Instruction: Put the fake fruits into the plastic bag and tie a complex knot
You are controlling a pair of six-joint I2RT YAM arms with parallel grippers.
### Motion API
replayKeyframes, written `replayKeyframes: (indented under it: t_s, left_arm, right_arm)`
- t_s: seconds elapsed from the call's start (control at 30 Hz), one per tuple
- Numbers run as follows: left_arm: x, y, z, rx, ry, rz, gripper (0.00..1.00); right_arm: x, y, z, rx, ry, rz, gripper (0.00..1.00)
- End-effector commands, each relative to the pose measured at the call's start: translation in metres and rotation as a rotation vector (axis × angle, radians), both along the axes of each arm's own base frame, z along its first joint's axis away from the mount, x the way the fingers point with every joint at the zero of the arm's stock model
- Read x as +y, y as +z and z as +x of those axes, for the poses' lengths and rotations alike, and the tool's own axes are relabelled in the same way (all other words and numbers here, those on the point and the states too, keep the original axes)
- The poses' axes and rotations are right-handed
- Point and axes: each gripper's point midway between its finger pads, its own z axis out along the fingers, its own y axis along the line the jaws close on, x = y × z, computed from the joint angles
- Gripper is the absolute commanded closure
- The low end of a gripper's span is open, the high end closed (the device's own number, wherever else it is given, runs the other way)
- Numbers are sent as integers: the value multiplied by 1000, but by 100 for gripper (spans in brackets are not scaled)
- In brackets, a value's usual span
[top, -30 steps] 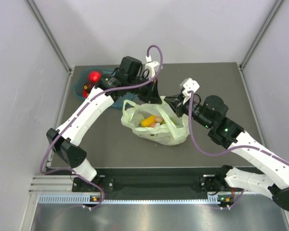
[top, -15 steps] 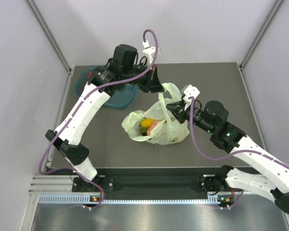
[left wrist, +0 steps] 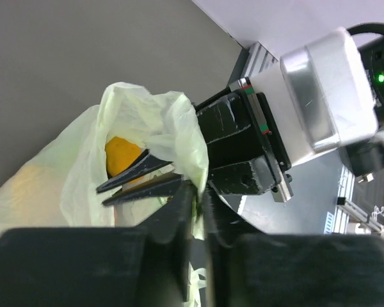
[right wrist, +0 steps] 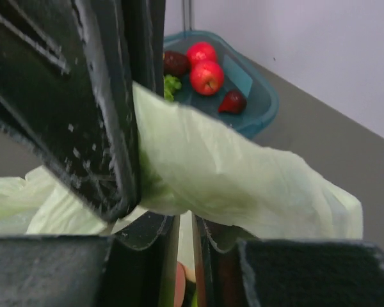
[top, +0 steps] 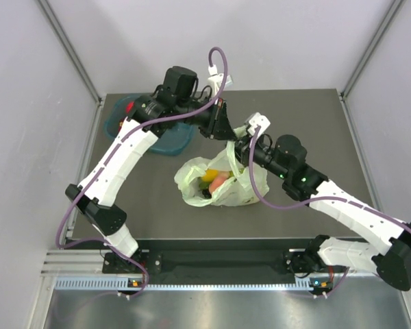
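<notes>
The plastic bag (top: 245,186) lies mid-table, pale green, with orange and peach fake fruits (top: 216,179) showing inside. Above its far side, my left gripper (top: 227,133) is shut on a strip of bag film (left wrist: 147,121), with an orange fruit (left wrist: 121,153) behind it. My right gripper (top: 241,146) sits right beside it, fingers almost touching the left one's. In the right wrist view the right gripper (right wrist: 186,230) is shut, with thin bag handle (right wrist: 230,173) over its jaws. No knot is in view.
A teal tray (top: 166,140) stands at the far left of the table, partly under the left arm. It holds red fruits (right wrist: 207,77) and a dark one. The cage posts and white walls close in the table's sides.
The right gripper has moved down a little, still beside the left gripper. The bag's handles have been drawn up and its body is about as wide as before.
</notes>
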Motion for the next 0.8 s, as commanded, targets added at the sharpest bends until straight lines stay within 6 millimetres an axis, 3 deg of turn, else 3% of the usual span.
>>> replayKeyframes:
  t_s: [0.0,0.07,0.2,0.33,0.5,0.53,0.6,0.73,0.77]
  left_arm:
    - [0,27,-18,-30,-58,-82,80]
    - [-1,28,-19,-25,-70,-92,74]
    - [1,43,-19,-44,-60,-133,43]
    - [12,63,-14,-62,-38,-178,38]
    - [48,82,3,-79,61,-193,32]
    - [59,82,12,-87,100,-188,28]
    - [73,81,10,-89,148,-162,21]
    - [104,54,17,-123,318,-31,10]
    - [111,46,11,-121,340,-12,8]
  right_arm:
    - [12,43,1,-96,61,167,86]
    - [14,46,2,-114,65,212,85]
    - [13,48,2,-139,63,286,84]
    - [17,47,10,-134,62,320,85]
    - [18,59,16,-161,59,362,86]
    - [21,58,17,-158,64,362,86]
    - [23,64,20,-163,65,367,86]
    - [29,62,28,-151,65,359,85]
    - [30,61,30,-148,63,355,85]
